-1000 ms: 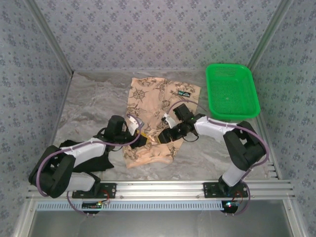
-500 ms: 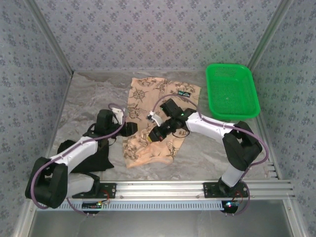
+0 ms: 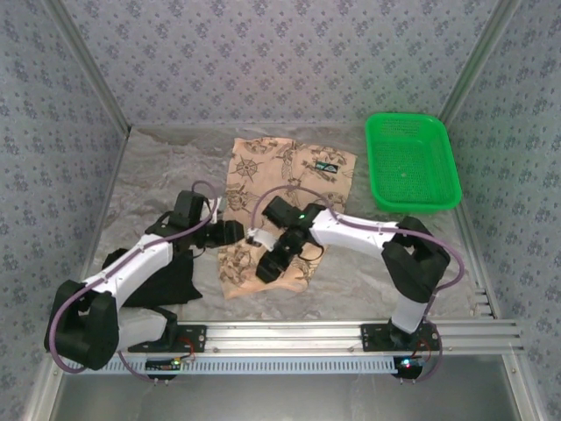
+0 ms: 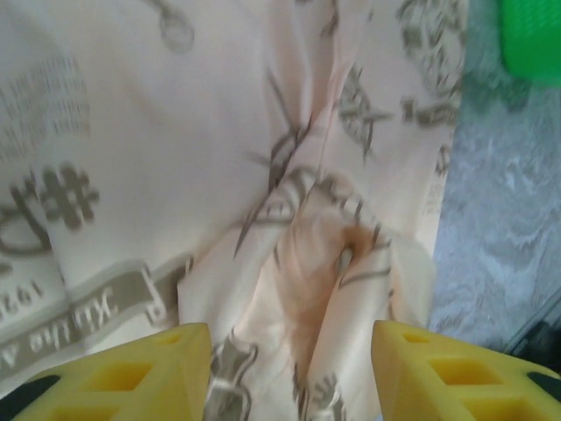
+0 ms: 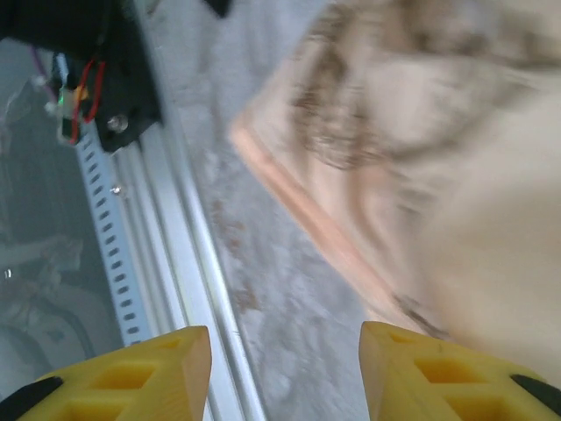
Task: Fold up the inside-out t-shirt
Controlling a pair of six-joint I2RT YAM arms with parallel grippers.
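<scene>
On the t-shirt (image 3: 272, 171) sits a dark neck label (image 3: 326, 166) (lettering unreadable).

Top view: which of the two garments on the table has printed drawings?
The peach-tan t-shirt in the middle; the black garment by the left arm is plain.

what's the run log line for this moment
t-shirt: flat on table, near end rumpled | left jaws: open, at its left edge | right jaws: open, above its near hem

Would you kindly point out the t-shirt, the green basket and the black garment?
t-shirt (image 3: 282, 168): top external view, far printed half.
green basket (image 3: 408, 167): top external view, mesh floor.
black garment (image 3: 173, 284): top external view, right part.
</scene>
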